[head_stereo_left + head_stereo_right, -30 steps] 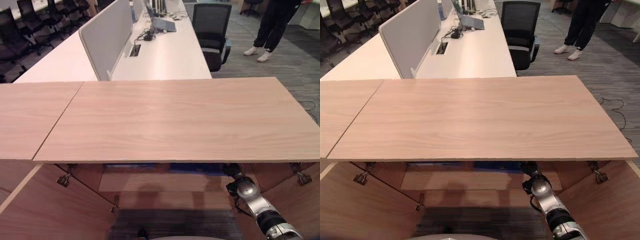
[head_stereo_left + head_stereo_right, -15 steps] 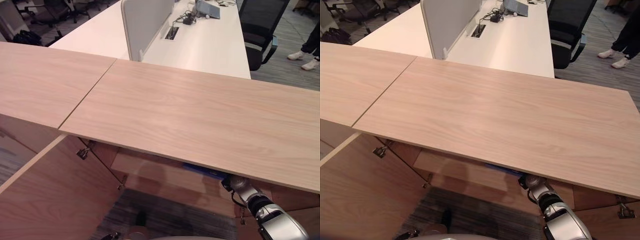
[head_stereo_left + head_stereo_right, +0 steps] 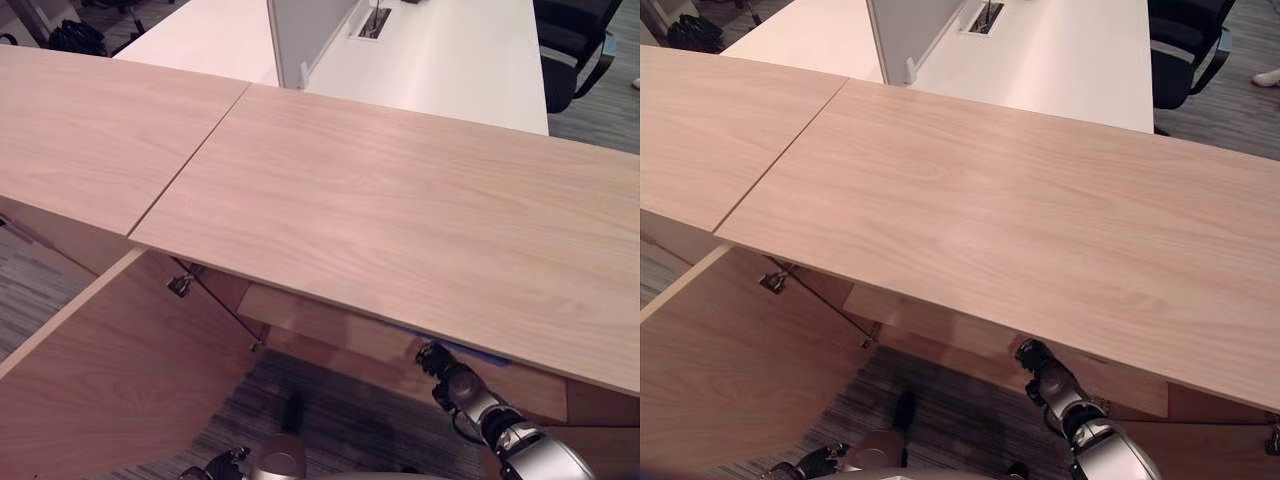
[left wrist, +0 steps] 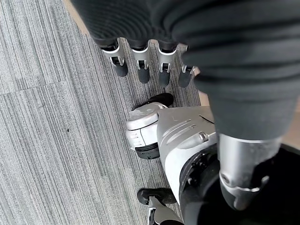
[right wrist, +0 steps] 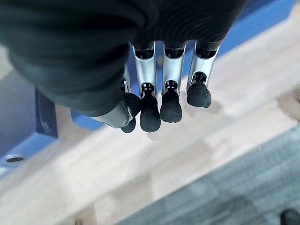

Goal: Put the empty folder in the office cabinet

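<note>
The blue folder [image 5: 42,119] lies on a wooden shelf [image 5: 154,159] inside the cabinet [image 3: 420,210], a sliver of it showing under the top's front edge in the left eye view. The right hand [image 5: 161,101] hangs just in front of it, fingers bent downward with the thumb close beside them, gripping nothing. The cabinet's left door [image 3: 110,370] stands open. The left hand [image 4: 145,63] hangs low over the grey carpet [image 4: 51,131], fingers relaxed and empty. A white desk [image 3: 440,60] stands behind the cabinet.

Head stereo pair above cabinet top [image 3: 400,200]; close downward wrist views.
</note>
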